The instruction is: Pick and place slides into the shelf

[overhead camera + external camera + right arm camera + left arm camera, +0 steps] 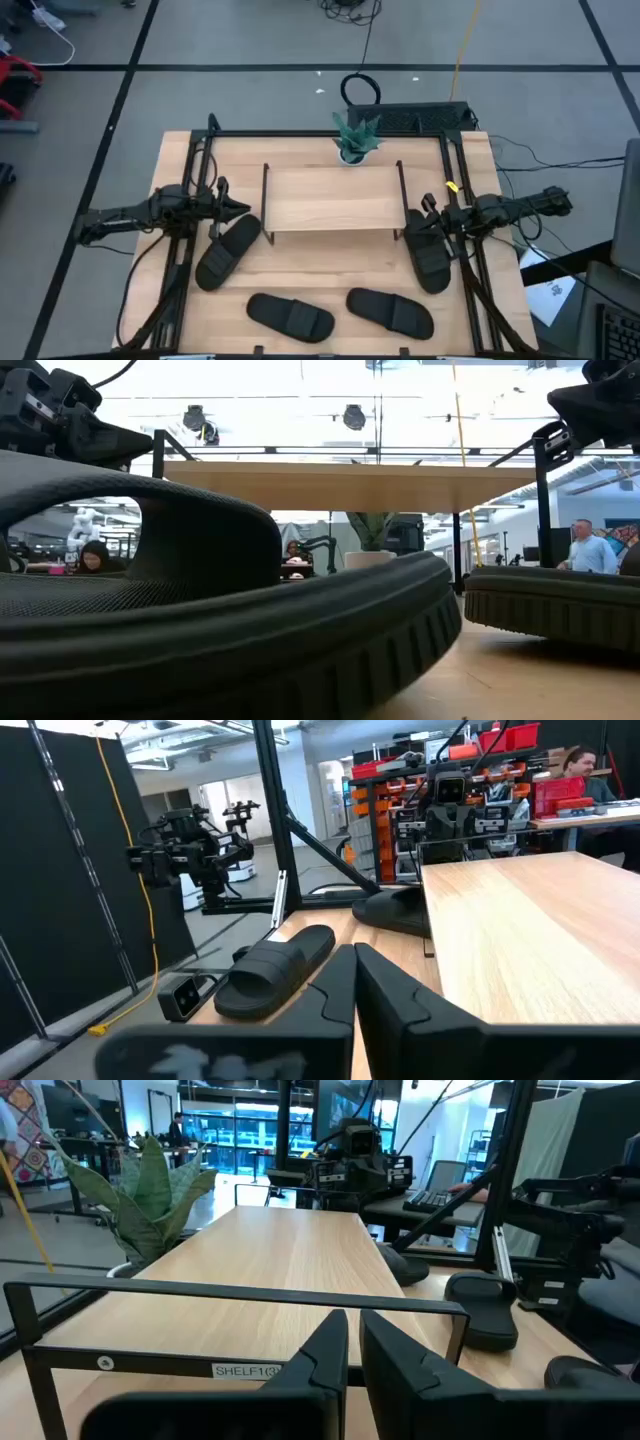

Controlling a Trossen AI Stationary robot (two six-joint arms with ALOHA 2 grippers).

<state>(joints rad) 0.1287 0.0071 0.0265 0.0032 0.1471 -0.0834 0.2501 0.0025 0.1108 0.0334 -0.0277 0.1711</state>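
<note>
The shelf (330, 198) stands mid-table, its light top board (270, 1270) on a thin dark wire frame. Four black slides lie sole-down on the table: one (228, 250) by the shelf's left end, one (430, 255) by its right end, and two (290, 315) (390, 310) near the table's near edge. My left gripper (243, 210) hovers shut at the shelf's left end, about level with the top board (355, 1350). My right gripper (410, 225) hovers shut at the shelf's right end (352, 985), above the right slide's far end. Neither holds anything.
A small potted plant (355, 140) stands at the shelf's far side. Dark metal frame rails (455, 170) run along the table's sides. In the low view one slide (200, 610) fills the foreground. People sit and stand in the room beyond (590, 550).
</note>
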